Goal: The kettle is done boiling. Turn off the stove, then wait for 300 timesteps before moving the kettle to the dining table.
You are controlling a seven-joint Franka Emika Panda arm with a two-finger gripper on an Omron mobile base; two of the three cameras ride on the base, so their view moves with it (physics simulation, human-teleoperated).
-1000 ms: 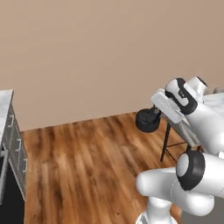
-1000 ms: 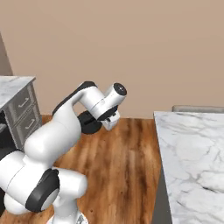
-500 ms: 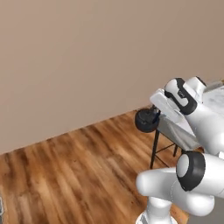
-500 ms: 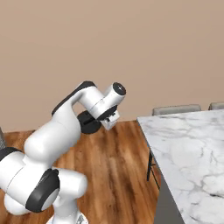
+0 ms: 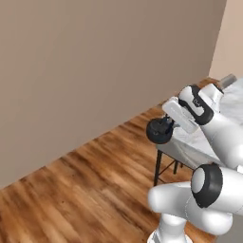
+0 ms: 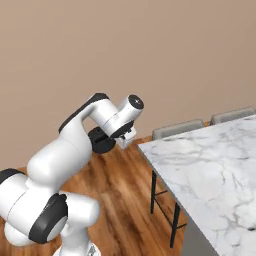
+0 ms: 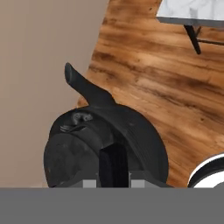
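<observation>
The dark kettle (image 5: 158, 131) hangs in the air over the wooden floor, just off the corner of the dining table (image 5: 188, 144). My gripper (image 5: 169, 125) is shut on its arched top handle. In the hand view the kettle (image 7: 105, 140) is seen close up, its spout (image 7: 81, 85) pointing up the picture and its handle between my gripper (image 7: 113, 176) fingers. From the right base view the kettle (image 6: 102, 141) sits left of the dining table's (image 6: 210, 170) white marble top. The stove is out of view.
Two grey chairs (image 6: 176, 129) (image 6: 231, 115) stand along the table's far side, with dark legs (image 6: 153, 192) under its near corner. A plain beige wall (image 5: 95, 61) lies ahead, and wooden floor (image 5: 80, 190) spreads to the left.
The base has turned, so the whole scene has shifted: the cabinets left the picture and the dining table now shows larger and closer. The kettle stays held in the same grip.
</observation>
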